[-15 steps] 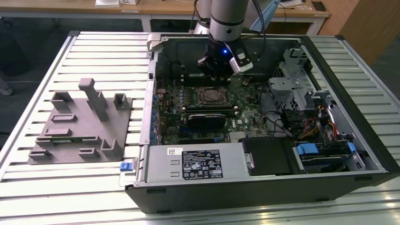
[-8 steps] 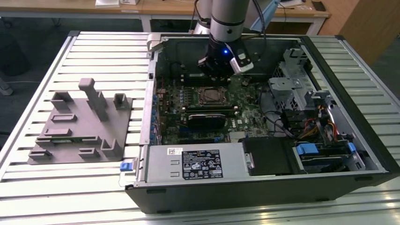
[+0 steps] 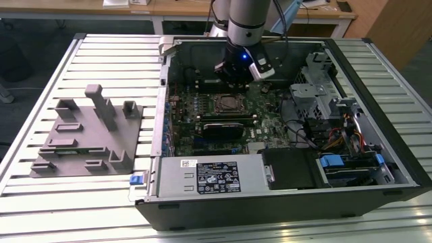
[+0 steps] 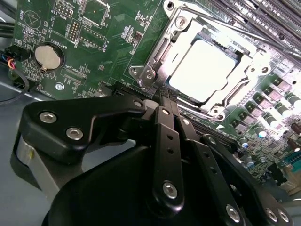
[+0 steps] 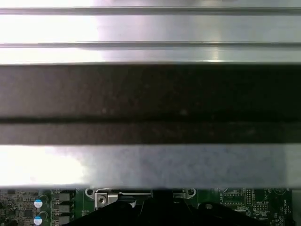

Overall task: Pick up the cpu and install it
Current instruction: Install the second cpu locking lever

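The cpu (image 4: 207, 70), a pale silvery square, lies flat inside the metal-rimmed socket frame (image 4: 244, 61) on the green motherboard (image 4: 94, 52). In the exterior view the socket frame (image 3: 228, 104) sits mid-board inside the open computer case (image 3: 378, 167). My gripper (image 4: 164, 92) hangs just beside the socket's edge, its black fingers pressed together with nothing between them. The exterior view has the gripper (image 3: 234, 85) low over the board, just behind the socket.
A big grey plastic block with upright posts (image 3: 88, 136) stands on the slatted table (image 3: 40, 202) at the exterior view's left. The power supply (image 3: 209, 174), drive cage (image 3: 324, 101) and cables (image 3: 344, 139) crowd the case. A coin battery (image 4: 49, 57) sits on the board.
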Robot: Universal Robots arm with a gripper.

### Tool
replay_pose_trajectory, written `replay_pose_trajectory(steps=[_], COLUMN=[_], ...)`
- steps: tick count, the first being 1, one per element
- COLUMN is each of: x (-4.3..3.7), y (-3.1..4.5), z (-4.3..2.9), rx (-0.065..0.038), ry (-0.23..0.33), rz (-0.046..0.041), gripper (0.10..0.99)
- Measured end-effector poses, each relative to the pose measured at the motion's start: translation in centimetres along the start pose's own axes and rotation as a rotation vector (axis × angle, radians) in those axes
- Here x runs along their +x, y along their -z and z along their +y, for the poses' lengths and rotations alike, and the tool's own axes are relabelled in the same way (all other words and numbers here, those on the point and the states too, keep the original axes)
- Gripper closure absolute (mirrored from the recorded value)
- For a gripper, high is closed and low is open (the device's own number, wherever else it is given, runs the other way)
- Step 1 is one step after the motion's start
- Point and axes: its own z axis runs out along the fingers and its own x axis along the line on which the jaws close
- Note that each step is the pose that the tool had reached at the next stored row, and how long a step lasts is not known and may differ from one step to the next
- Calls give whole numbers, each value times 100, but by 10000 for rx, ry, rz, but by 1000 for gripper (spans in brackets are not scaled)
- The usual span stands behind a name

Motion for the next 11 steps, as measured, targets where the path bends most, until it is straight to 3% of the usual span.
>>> replay_pose_trajectory(steps=[9,11], x=[-14,-14], y=[5,46], z=[-55,-54], rx=[-1,-1], ry=[0,-1], rz=[-1,-1], gripper=[980,980])
